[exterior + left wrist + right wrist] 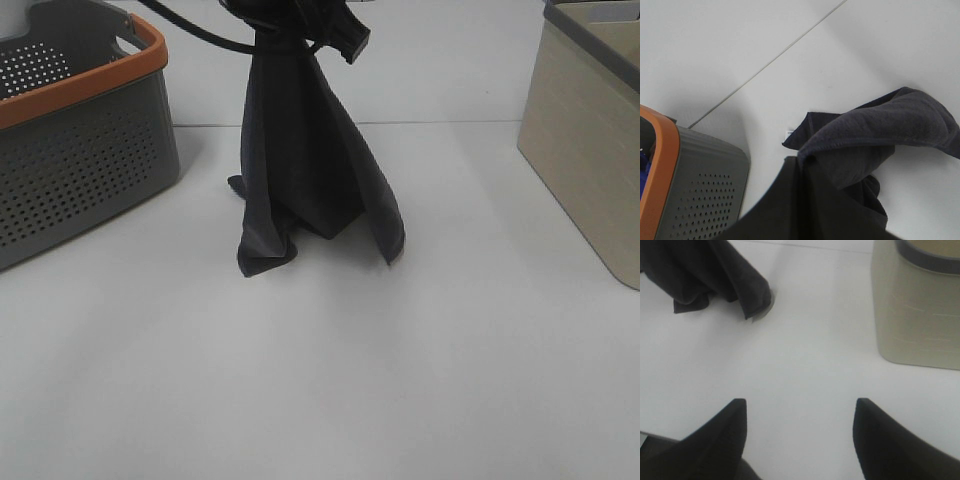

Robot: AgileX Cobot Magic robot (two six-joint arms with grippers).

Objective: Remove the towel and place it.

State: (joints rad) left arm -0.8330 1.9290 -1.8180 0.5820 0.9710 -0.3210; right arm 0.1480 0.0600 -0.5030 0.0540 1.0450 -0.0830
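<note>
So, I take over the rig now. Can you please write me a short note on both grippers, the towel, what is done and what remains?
Left gripper: shut on the towel, holding it by its gathered top.
Right gripper: open, empty, over bare table near the beige bin.
Towel: out of the grey basket, hanging between basket and bin; its lower folds seem to touch the table.
Done: removal from the basket.
Left: lay the towel down and release it, probably on the table here.
</note>
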